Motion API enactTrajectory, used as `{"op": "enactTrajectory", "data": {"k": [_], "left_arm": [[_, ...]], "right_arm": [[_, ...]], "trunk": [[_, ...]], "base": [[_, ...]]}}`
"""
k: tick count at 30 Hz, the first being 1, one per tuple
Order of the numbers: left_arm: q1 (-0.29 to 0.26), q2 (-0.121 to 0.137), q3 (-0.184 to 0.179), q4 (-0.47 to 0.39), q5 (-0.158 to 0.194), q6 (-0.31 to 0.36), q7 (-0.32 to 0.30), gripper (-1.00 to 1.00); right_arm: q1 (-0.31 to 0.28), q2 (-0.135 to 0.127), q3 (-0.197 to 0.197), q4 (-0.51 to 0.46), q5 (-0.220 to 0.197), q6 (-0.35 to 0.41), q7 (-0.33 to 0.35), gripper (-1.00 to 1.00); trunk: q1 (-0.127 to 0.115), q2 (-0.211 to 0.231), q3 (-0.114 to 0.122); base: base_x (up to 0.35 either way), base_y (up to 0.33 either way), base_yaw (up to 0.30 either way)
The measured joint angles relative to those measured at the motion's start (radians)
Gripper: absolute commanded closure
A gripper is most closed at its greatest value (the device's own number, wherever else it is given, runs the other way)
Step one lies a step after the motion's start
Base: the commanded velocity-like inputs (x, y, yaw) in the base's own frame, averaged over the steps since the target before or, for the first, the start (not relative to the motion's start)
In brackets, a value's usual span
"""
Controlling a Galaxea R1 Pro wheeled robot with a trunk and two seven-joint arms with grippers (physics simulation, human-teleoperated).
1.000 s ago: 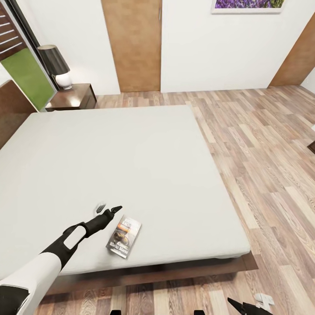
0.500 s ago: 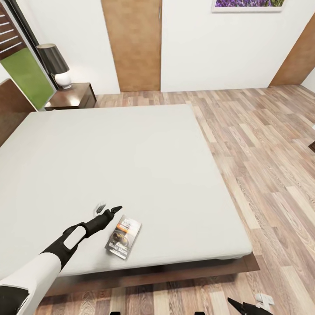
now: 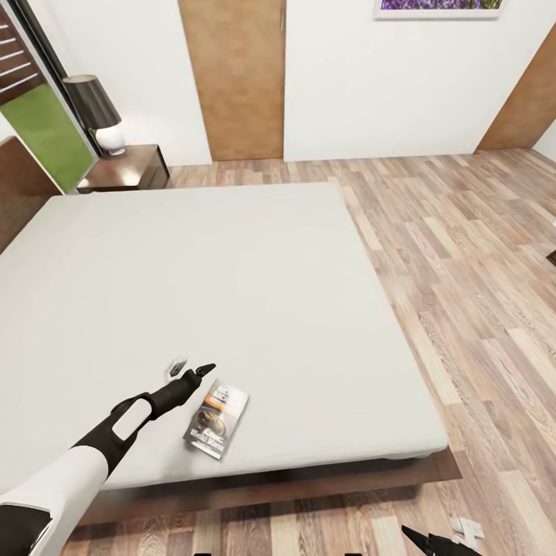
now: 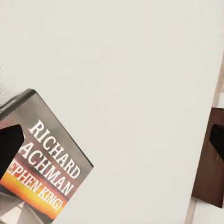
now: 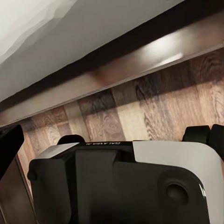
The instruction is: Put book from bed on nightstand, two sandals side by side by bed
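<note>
Head view: book [image 3: 217,419] lies flat, cover up, on the bed [image 3: 255,293], lower-left part of frame, near the mattress's front edge. Lettering "Richard Bachman" legible in the left wrist view [image 4: 44,182].

Left end effector [image 3: 191,370] hovers just beside the book's upper-left corner, above the mattress; fingers spread, nothing between them. One dark fingertip [image 4: 9,142] overlaps the book's edge in the wrist picture, the other sits far across the frame, so the span is wide.

Right end effector [image 3: 442,540] low at bottom right of frame, over the wood floor [image 3: 479,293]; cannot tell whether it is spread or closed.

Nightstand [image 3: 127,168] stands at upper left beyond the bed's far corner, carrying a lamp [image 3: 96,114]. Well apart from the book.

Judgement: step in hand is the grasp of the book. A thin paperback flat on a soft mattress gives little edge to catch. Best to shift the end effector over the book, straddle its narrow width, press down slightly into the mattress, then close on both long edges. Lift level, so the pages do not fan or slip.
</note>
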Motion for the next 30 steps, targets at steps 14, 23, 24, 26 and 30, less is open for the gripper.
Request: {"op": "enactTrajectory", "data": {"k": [14,23,24,26,30], "left_arm": [[0.000,0.000,0.000,0.000,0.000,0.000,0.000,-1.00],[0.000,0.000,0.000,0.000,0.000,0.000,0.000,-1.00],[0.000,0.000,0.000,0.000,0.000,0.000,0.000,-1.00],[0.000,0.000,0.000,0.000,0.000,0.000,0.000,-1.00],[0.000,0.000,0.000,0.000,0.000,0.000,0.000,-1.00]], "right_arm": [[-0.001,0.000,0.000,0.000,0.000,0.000,0.000,-1.00],[0.000,0.000,0.000,0.000,0.000,0.000,0.000,-1.00],[0.000,0.000,0.000,0.000,0.000,0.000,0.000,-1.00],[0.000,0.000,0.000,0.000,0.000,0.000,0.000,-1.00],[0.000,0.000,0.000,0.000,0.000,0.000,0.000,-1.00]], "trunk": [[0.054,-0.098,-0.044],[0.088,-0.161,-0.072],[0.092,-0.168,-0.075],[0.100,-0.182,-0.082],[0.115,-0.210,-0.094]], "base": [[0.000,0.000,0.000],[0.000,0.000,0.000],[0.000,0.000,0.000],[0.000,0.000,0.000],[0.000,0.000,0.000]]}}
